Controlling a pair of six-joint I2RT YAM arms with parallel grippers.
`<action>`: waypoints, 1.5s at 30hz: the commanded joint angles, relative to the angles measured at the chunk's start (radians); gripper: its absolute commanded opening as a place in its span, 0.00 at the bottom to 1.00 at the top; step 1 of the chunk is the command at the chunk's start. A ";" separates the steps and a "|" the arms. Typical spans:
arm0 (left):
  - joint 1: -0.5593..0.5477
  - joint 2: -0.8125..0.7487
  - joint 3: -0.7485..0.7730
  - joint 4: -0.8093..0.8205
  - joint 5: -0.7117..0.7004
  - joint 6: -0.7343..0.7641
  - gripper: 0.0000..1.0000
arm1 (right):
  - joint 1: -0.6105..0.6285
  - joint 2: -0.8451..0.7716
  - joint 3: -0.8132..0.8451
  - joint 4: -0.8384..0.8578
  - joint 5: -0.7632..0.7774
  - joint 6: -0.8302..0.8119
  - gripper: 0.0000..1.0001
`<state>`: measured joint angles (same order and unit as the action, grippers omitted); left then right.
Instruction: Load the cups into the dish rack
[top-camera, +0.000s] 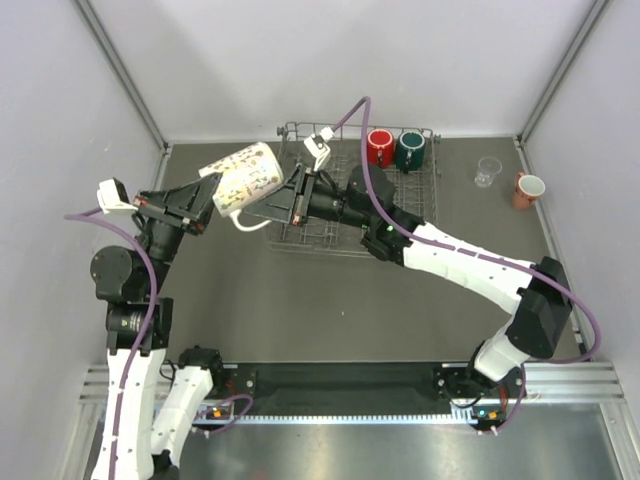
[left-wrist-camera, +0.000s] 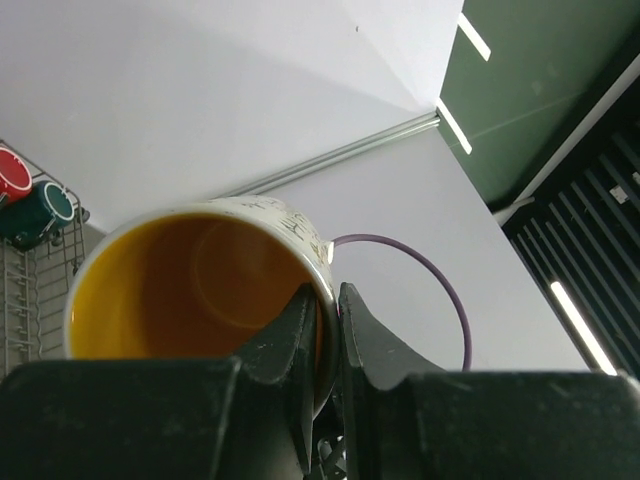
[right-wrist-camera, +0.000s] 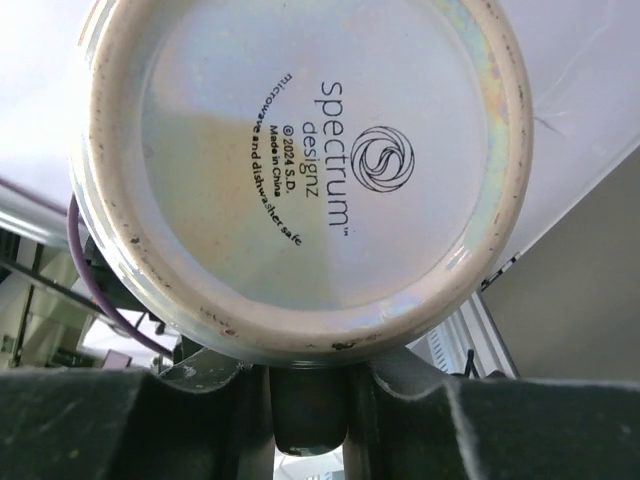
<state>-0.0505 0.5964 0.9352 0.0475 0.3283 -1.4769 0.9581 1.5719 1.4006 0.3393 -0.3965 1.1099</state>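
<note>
The white speckled mug with its orange inside hangs on its side in the air, just left of the dish rack. My left gripper is shut on its rim, one finger inside and one outside. My right gripper is at the mug's base, jaws closed on a dark piece under the base that looks like the handle. A red mug and a dark green mug stand in the rack's far end.
A clear glass and a salmon-pink mug stand on the table right of the rack. White walls enclose the table on the left, back and right. The rack's wires show at the left of the left wrist view.
</note>
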 joint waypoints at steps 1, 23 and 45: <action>-0.012 -0.061 0.011 0.108 0.071 -0.023 0.00 | 0.008 -0.015 0.000 0.226 0.018 -0.004 0.00; -0.012 -0.245 -0.021 -0.356 -0.063 0.039 0.68 | -0.042 -0.108 0.049 -0.034 0.076 -0.274 0.00; -0.015 -0.199 0.323 -0.948 -0.178 0.737 0.97 | -0.159 0.259 0.578 -0.574 0.586 -0.830 0.00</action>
<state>-0.0620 0.3691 1.2285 -0.8551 0.1398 -0.8757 0.8089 1.7847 1.8194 -0.2630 0.0105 0.4343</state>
